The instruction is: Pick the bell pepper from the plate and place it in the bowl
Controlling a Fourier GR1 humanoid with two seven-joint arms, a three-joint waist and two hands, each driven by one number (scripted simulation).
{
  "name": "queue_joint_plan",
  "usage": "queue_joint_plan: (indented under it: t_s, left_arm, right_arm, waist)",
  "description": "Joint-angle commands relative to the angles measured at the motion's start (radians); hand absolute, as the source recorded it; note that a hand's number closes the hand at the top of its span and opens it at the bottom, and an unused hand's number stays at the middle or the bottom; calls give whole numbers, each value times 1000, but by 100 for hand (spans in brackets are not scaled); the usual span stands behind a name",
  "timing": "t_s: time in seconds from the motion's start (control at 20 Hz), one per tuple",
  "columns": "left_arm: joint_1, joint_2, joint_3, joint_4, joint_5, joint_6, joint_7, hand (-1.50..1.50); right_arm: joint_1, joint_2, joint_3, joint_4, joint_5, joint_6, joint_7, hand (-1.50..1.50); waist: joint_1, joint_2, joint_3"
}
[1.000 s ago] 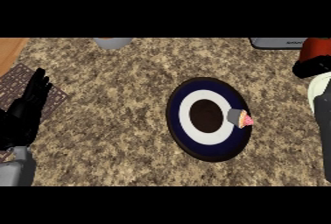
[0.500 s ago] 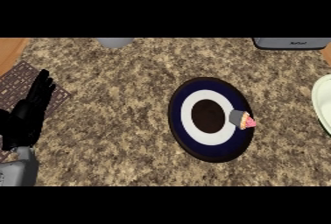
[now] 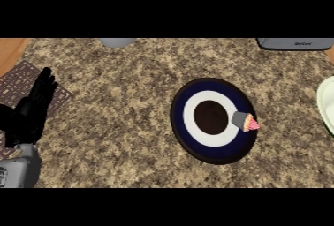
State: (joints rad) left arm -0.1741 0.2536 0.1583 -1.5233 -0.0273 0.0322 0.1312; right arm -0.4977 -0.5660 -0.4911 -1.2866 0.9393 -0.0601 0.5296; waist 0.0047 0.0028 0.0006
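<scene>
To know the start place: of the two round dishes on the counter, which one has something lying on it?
The dark blue plate with white ring, mid-counter: a small pink-and-grey item lies on it. The pale dish is cut off at the right edge.

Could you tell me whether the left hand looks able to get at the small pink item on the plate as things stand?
Probably yes. The left hand rests open at the left edge, and only bare counter and most of the plate lie between it and the pink item on the plate's far side.
</scene>
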Motion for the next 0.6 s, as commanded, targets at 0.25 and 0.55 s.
queue_joint_plan:
  t_s: [0.25,0.55]
  left_arm:
    - [35,-9,-17,-42,2,-25,2,0]
    - [4,-9,12,36,-14,-6,-35,0]
  right_arm:
    - [17,-123,-40,361,9,75,-24,150]
    - [15,-98,-86,511,-110,44,-189,-150]
  waist:
    - [8,3,-1]
    - [-3,1,0]
